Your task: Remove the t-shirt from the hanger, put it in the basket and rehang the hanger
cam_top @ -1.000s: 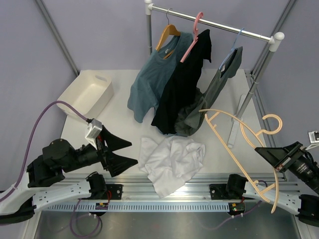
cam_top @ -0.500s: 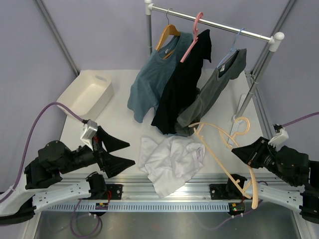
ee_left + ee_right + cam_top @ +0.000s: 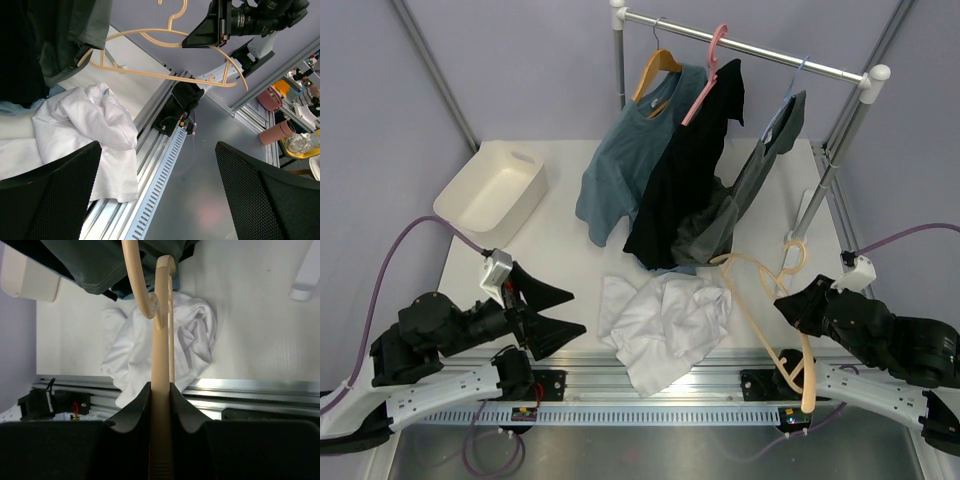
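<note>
Now, right gripper (image 3: 161, 405): jaws narrow, clamped on the beige hanger (image 3: 161, 347).
Left gripper (image 3: 576, 311): jaws wide, holding nothing.
Hanger axis: near rail (image 3: 650, 400) towards hanging shirts (image 3: 680, 180), hook far-right.
T-shirt (image 3: 665, 325): crumpled on desk (image 3: 560, 240), off the hanger.
Change: hanger has swung inward and lower.

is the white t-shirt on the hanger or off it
Off: the t-shirt lies crumpled on the table, and the hanger is bare, clamped in the right gripper.

Right claw (image 3: 160, 390) pinches the hanger (image 3: 161, 340) over the crumpled t-shirt (image 3: 131, 355).
</note>
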Robot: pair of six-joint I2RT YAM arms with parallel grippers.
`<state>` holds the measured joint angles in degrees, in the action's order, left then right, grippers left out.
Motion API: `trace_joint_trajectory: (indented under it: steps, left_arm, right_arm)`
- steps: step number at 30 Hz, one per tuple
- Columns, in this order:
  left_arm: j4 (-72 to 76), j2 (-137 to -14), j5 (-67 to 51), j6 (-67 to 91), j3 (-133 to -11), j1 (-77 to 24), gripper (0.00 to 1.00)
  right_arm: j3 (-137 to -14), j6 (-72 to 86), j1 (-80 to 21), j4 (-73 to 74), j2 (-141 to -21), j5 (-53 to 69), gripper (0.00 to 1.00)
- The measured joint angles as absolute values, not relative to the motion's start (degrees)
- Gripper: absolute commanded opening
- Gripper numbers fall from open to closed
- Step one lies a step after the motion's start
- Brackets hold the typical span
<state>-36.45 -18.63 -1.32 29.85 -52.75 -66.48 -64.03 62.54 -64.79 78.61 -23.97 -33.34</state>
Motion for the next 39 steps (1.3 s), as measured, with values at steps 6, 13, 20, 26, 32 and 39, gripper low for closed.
trace_joint_trajectory:
  steps: [6, 13, 20, 26, 32, 39]
  left_arm:
    - [-37.91, -17.08, 0.73, 29.85, -52.93, -66.48, 0.99]
    - [-37.93, -16.86, 1.50, 29.76, -52.90, -66.48, 0.99]
    - [-37.85, -16.88, 2.00, 29.61, -52.64, -66.48, 0.99]
    - [-37.52, -16.91, 2.00, 29.85, -50.85, -66.48, 0.99]
    - [-35.92, -17.52, 2.04, 30.06, -50.02, -66.48, 0.99]
    - [-30.22, -20.82, 4.93, 30.04, -48.38, -66.48, 0.99]
  right_arm:
    - [-65.63, 59.51, -55.90, 78.74, -31.62, -34.02, 0.00]
    - [-73.97, 56.45, -51.46, 78.70, -34.20, -35.00, 0.00]
    - [-78.02, 53.65, -51.33, 78.76, -31.51, -34.83, 0.00]
    - [-76.79, 52.14, -51.31, 78.81, -31.51, -36.25, 0.00]
    - [-81.67, 50.30, -51.31, 79.57, -34.15, -42.92, 0.00]
    - [-90.76, 47.33, -51.24, 78.72, -37.71, -54.70, 0.00]
